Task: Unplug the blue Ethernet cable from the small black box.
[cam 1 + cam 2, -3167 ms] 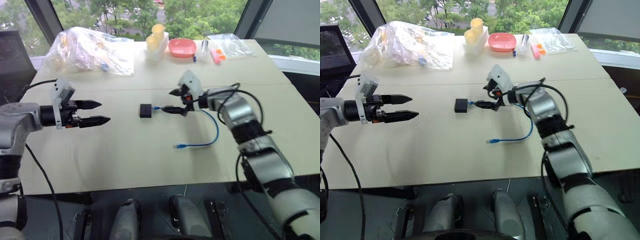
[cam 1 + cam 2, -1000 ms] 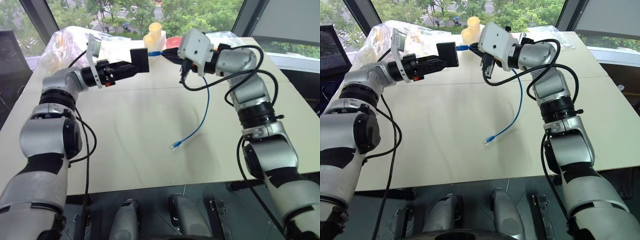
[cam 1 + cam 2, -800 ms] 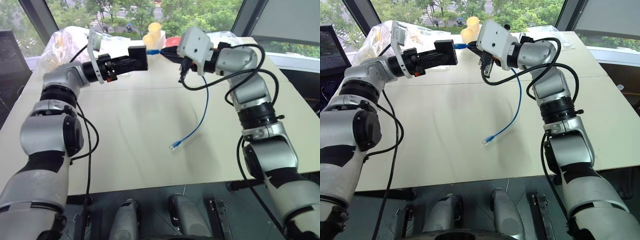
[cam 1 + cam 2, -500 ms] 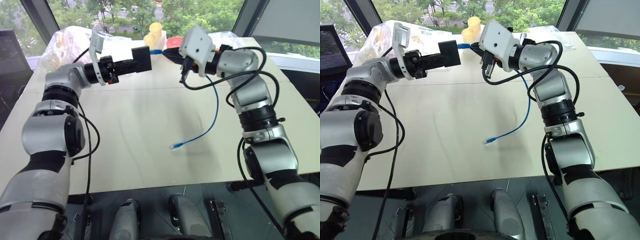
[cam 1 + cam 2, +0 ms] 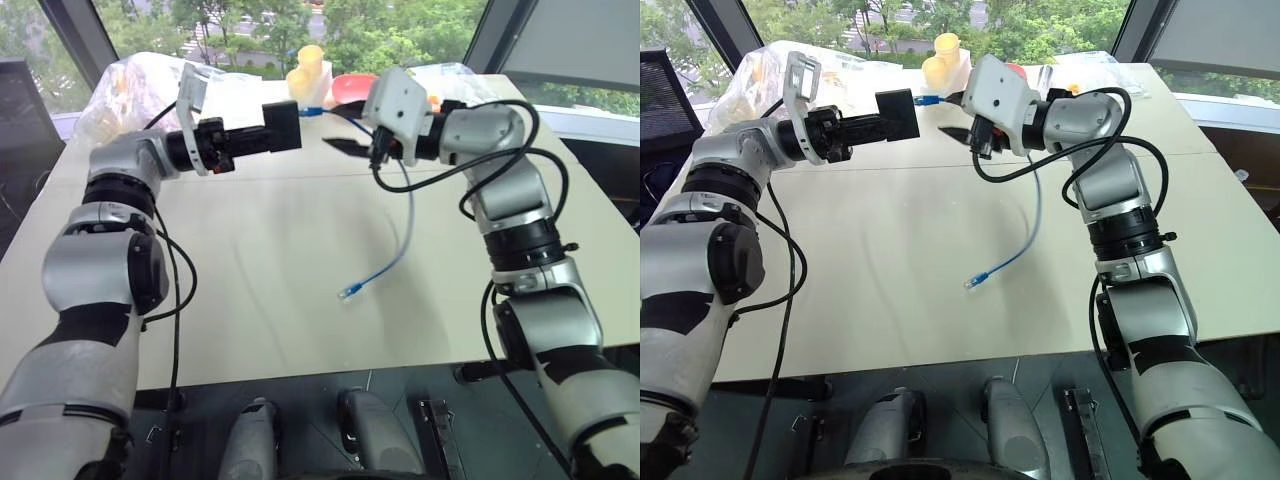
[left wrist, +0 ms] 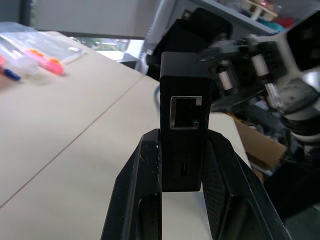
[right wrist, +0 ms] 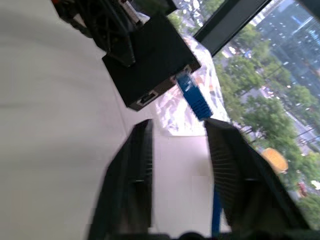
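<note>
1. Blue Ethernet cable (image 5: 1033, 215): one plug (image 7: 192, 97) sits against a corner of the small black box (image 5: 897, 113) and looks seated there. The rest drops past the right arm to the worktop (image 5: 250, 300), where the free plug (image 5: 348, 292) lies.
2. Box is held up in the air above the worktop. The left pincer (image 6: 182, 150) is clamped on its lower part, one finger on each side. The port facing the left wrist view is empty, so the cable goes into another face.
3. Right pincer (image 7: 179, 125) is spread apart and holds nothing. Its fingers point at the box, and the plug lies ahead of the gap, nearer one finger. The cord runs back between the fingers.
4. Step in hand, as I judge it: re-grip at the plug and pull.
   - Centre the gap on the plug body, not on the cord.
   - Close on the plug close to the box. If the latch tab can be reached, press it.
   - Pull straight along the port's axis, away from the box.
   - Keep the left grip firm so the box doesn't twist out.
5. Risk: a pull on the cord alone could slip or tilt the box.
6. Worktop is pale beige with a seam running across it. At the far edge are crumpled clear plastic bags (image 5: 165, 90), yellow cups (image 5: 310, 68), a pink dish (image 5: 350, 88) and small items in another bag (image 5: 1095, 62).
7. Room: big windows behind with green trees outside, dark window frames.
</note>
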Available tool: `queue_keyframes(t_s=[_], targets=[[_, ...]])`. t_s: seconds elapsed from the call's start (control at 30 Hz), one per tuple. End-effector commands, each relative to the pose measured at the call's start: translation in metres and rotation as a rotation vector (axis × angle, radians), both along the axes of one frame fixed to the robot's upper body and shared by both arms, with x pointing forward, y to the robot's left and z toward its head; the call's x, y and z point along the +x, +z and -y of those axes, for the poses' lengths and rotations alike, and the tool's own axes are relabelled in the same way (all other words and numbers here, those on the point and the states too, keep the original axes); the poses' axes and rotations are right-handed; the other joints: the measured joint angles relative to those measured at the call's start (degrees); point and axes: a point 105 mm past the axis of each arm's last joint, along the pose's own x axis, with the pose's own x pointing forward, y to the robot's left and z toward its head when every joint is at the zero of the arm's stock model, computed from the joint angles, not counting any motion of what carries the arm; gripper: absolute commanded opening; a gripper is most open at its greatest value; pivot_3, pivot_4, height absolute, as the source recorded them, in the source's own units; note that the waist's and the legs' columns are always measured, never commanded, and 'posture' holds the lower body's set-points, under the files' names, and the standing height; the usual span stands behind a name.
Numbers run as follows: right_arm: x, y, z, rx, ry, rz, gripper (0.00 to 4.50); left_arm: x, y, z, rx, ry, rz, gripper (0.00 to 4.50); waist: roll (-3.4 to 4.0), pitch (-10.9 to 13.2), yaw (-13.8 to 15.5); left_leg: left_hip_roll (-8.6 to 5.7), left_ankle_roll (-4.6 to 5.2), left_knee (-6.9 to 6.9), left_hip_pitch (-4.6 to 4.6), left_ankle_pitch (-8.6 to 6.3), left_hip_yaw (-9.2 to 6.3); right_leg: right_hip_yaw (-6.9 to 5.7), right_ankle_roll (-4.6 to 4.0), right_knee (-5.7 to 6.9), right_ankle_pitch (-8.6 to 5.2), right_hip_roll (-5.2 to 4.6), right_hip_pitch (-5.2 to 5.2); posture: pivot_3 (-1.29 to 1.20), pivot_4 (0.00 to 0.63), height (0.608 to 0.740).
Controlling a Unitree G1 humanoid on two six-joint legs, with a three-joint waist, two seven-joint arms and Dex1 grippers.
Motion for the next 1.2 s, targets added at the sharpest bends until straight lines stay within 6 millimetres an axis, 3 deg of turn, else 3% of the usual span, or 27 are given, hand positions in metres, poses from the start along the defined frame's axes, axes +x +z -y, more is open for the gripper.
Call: queue_keyframes(t_s=[0.03,0.2,0.33,0.5,0.63,0.8,1.2], targets=[[-0.017,0.033,0.020,0.180,0.075,-0.109,2.88,-0.009,0.016,-0.005,0.007,-0.049,0.056,0.49,0.00,0.0,0.0,0.01,0.00,0.00,0.00,0.00,0.00,0.00,0.00,0.00,0.00,0.00,0.00,0.00,0.150,0.740],[-0.036,0.051,0.033,0.378,0.212,-0.349,2.88,-0.031,0.027,-0.006,-0.023,-0.148,0.061,0.49,0.01,0.0,0.0,0.06,0.00,-0.01,-0.01,0.00,-0.07,-0.01,0.00,0.02,0.00,-0.01,0.00,0.00,0.150,0.740],[-0.046,0.050,0.027,0.421,0.287,-0.495,2.88,-0.049,0.029,-0.006,-0.031,-0.229,0.044,0.49,0.02,0.0,-0.1,0.09,0.01,-0.01,0.02,-0.01,-0.10,-0.01,-0.02,0.08,0.00,0.02,-0.01,0.00,0.150,0.740],[-0.043,0.046,0.013,0.426,0.297,-0.563,2.88,-0.060,0.031,-0.002,-0.025,-0.289,0.041,0.49,0.03,0.0,0.1,0.06,0.01,0.05,0.03,0.00,-0.07,-0.02,-0.04,0.12,-0.01,0.01,-0.01,0.00,0.150,0.740],[-0.045,0.047,0.004,0.430,0.328,-0.585,2.88,-0.063,0.030,0.002,-0.017,-0.314,0.042,0.49,0.03,0.0,0.3,0.05,0.01,0.06,0.03,0.00,-0.07,-0.01,-0.03,0.12,-0.02,0.02,-0.01,0.00,0.150,0.740],[-0.060,0.047,-0.009,0.399,0.432,-0.623,2.88,-0.061,0.031,0.004,-0.016,-0.317,0.047,0.49,0.03,0.0,0.8,0.05,0.02,0.06,0.00,0.00,-0.05,-0.01,-0.03,0.09,-0.02,0.03,-0.03,0.00,0.150,0.740],[-0.067,0.043,-0.021,0.390,0.450,-0.641,2.88,-0.057,0.030,0.009,-0.020,-0.316,0.055,0.49,0.03,0.0,1.3,0.05,0.02,0.10,-0.04,0.00,-0.06,-0.02,-0.03,0.07,-0.01,0.02,-0.03,0.00,0.150,0.740]])
